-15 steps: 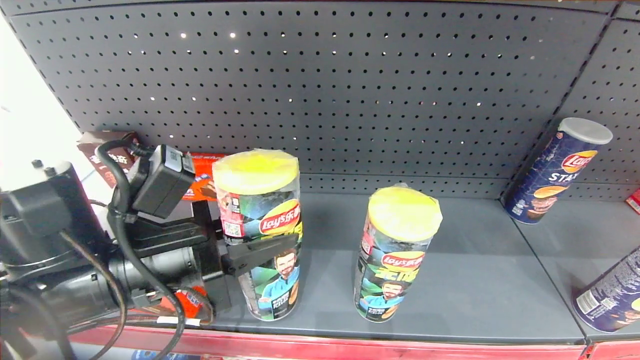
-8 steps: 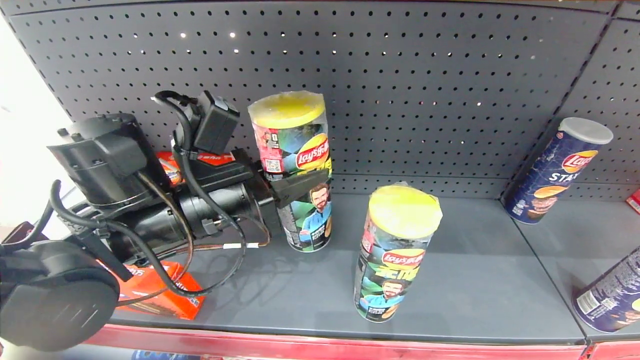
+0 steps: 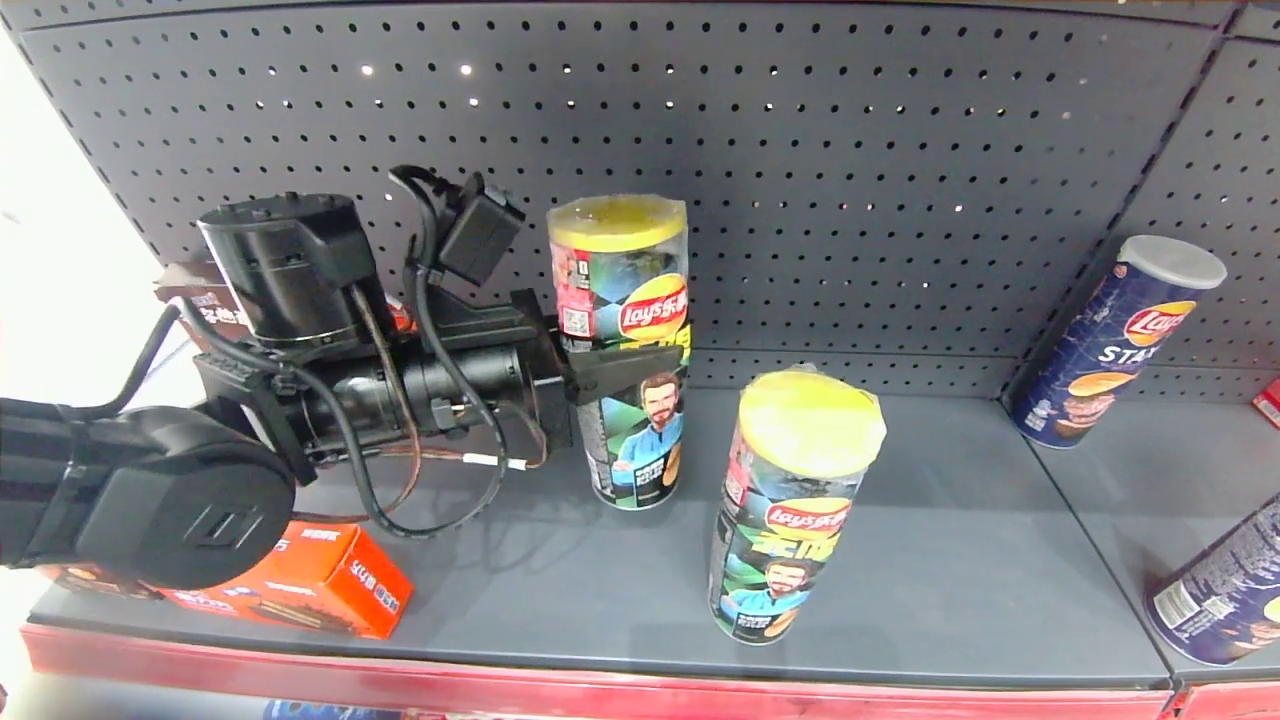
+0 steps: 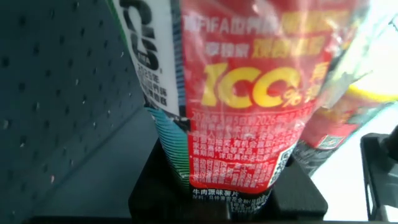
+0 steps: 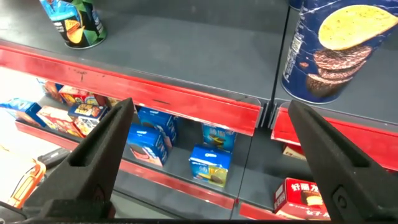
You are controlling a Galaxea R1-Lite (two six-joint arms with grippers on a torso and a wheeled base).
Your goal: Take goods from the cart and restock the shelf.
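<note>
My left gripper (image 3: 628, 365) is shut on a tall chips can (image 3: 625, 340) with a yellow lid, gripping it around the middle. The can is upright near the pegboard back wall, its base low at the shelf (image 3: 950, 560); whether it touches the shelf I cannot tell. Up close in the left wrist view, the held can (image 4: 236, 93) shows its red label. A second matching can (image 3: 795, 505) stands on the shelf to the right and nearer the front edge. My right gripper (image 5: 214, 168) hangs open below the shelf's red front edge (image 5: 186, 93), holding nothing.
Two dark blue chips cans (image 3: 1115, 340) (image 3: 1220, 590) stand at the right, beyond a shelf divider. An orange box (image 3: 310, 585) lies at the front left and a brown box (image 3: 185, 285) at the back left. Blue and red boxes (image 5: 149, 134) stand on a lower shelf.
My left arm carried the can from the shelf's front left backward and to the right, up near the pegboard. The other can stayed put.
</note>
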